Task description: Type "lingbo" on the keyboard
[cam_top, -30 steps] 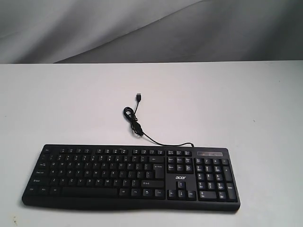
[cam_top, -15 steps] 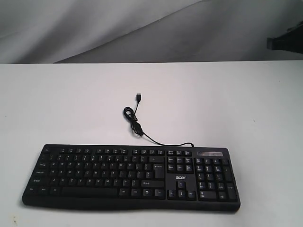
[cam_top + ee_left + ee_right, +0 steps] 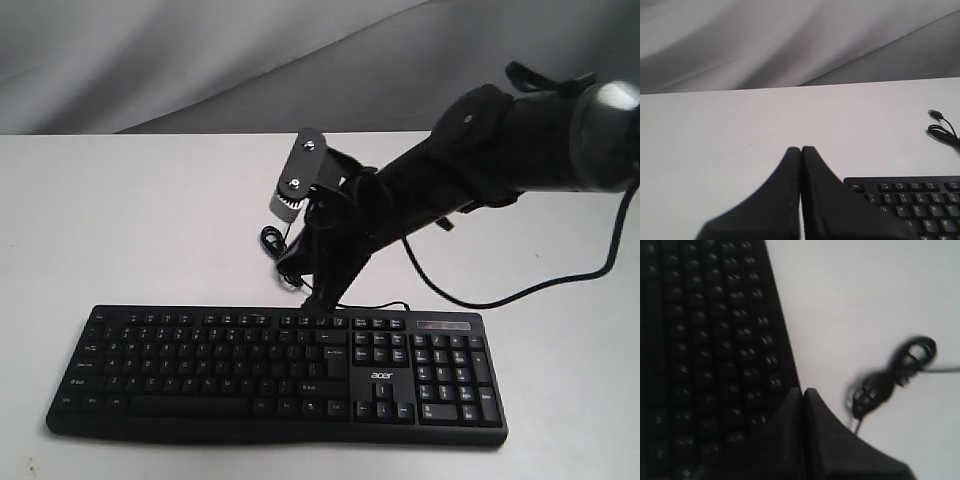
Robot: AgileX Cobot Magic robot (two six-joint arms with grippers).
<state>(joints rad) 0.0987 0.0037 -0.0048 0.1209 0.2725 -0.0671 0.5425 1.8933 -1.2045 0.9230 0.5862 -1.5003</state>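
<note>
The left black end effector [image 3: 801, 150] had its two tapered fingers [image 3: 782, 200] pressed flat together with no gap and nothing between them. It hung over bare white tabletop [image 3: 120, 220] just off the Esc corner of the wide black plastic keyboard with white key legends [image 3: 275, 372].

That keyboard lay flat near the front edge of the tabletop. Its letter block was toward the left, its white "acer" logo [image 3: 381, 376] sat above the arrow keys, and its number pad [image 3: 456, 380] was at the right end.

From the keyboard's far edge a thin black USB cable [image 3: 268, 240] ran out onto the tabletop and gathered into a small coil. In the exterior view the arm hid part of it.

The right black end effector [image 3: 320, 298] pointed down at the keyboard's far edge, over the right part of the function-key row, with the cable coil just beside it. Its fingers [image 3: 830, 440] were also closed tight against each other and gripped nothing. The tip did not touch the keyboard. Behind it the right black arm [image 3: 470, 150] slanted up and away past the number-pad end, and a loose black lead [image 3: 520, 295] hung from it.
</note>
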